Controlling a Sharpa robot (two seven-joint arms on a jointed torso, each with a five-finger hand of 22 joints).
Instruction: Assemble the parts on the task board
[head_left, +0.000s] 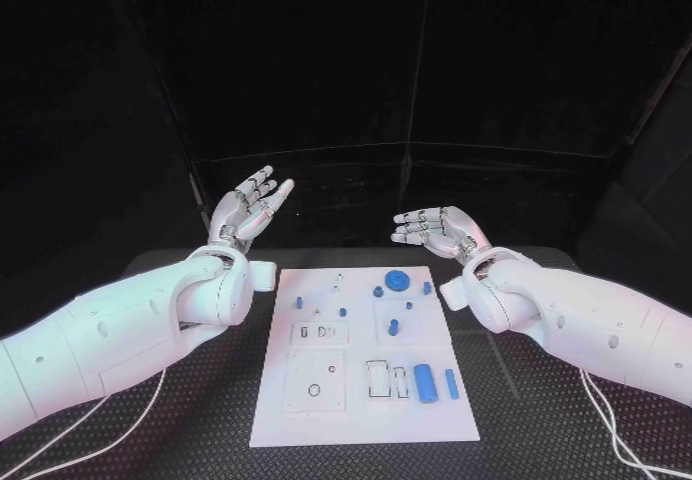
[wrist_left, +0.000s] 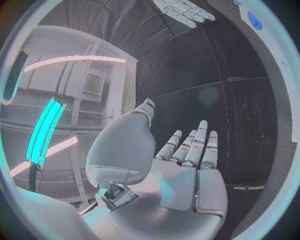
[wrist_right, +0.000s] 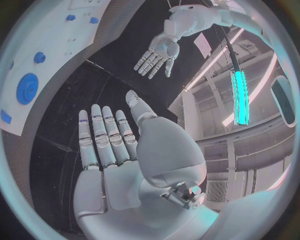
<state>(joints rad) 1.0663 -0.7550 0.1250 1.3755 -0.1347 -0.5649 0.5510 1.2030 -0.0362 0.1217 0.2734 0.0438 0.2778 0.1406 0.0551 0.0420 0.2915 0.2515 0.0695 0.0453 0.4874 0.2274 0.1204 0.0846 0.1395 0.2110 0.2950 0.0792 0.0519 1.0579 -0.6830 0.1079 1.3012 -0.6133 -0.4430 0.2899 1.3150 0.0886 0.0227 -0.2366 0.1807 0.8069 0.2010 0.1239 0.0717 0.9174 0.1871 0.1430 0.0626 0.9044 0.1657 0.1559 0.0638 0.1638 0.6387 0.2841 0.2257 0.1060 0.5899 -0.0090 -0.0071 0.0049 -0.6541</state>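
Evidently nothing is picked yet: the left hand (head_left: 248, 212) and right hand (head_left: 433, 227) hover spread and empty beyond the task board (head_left: 361, 400). Best lower one hand squarely over a single blue part (head_left: 424, 382) before the fingers pinch it.

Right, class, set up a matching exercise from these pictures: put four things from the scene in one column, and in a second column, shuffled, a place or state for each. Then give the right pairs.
Things
1. left hand
2. right hand
3. round blue disc
4. long blue cylinder

Places or states
A. lies near the board's near edge, on its right side
B. raised beyond the board's far left corner, open, fingers up
C. sits near the far edge of the white board
D. held beyond the board's far right corner, open, holding nothing

Pairs: 1-B, 2-D, 3-C, 4-A
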